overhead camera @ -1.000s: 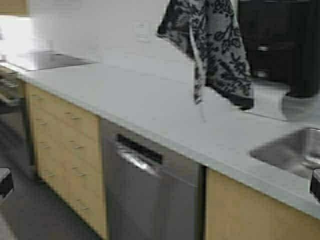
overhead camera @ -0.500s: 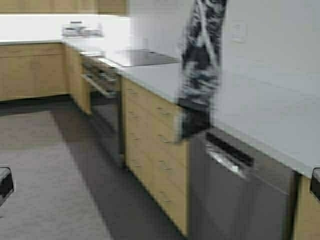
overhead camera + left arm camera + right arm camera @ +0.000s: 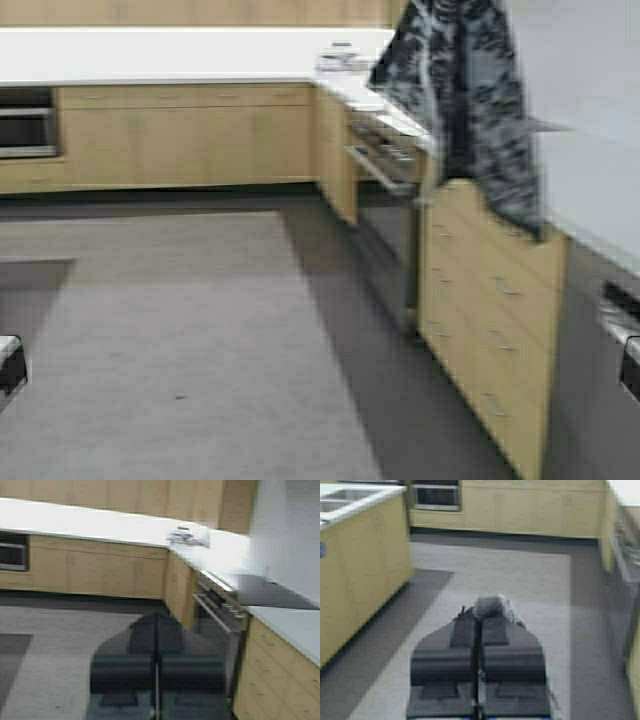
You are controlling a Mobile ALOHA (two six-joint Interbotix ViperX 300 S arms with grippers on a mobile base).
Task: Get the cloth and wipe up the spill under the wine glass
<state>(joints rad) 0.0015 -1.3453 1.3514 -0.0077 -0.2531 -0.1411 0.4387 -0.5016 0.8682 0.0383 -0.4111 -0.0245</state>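
The cloth (image 3: 470, 100), white-grey with dark flowers, hangs limp from the top edge of the high view, in front of the counter and drawers. In the right wrist view my right gripper (image 3: 479, 615) is shut, with a small grey wad of the cloth (image 3: 490, 606) sticking out at its fingertips. In the left wrist view my left gripper (image 3: 156, 617) is shut and empty, held above the floor. Neither gripper itself shows in the high view. The wine glass and the spill are out of view.
Wooden cabinets with a white counter (image 3: 200, 50) run along the back and down the right, with an oven (image 3: 385, 160) and drawers (image 3: 490, 290). A grey rug (image 3: 180, 340) covers the floor. An island with a sink (image 3: 350, 500) shows in the right wrist view.
The robot has turned left: the counter, dishwasher and sink slid out to the right, and the back cabinets and open floor came in. The cloth still hangs, swinging.
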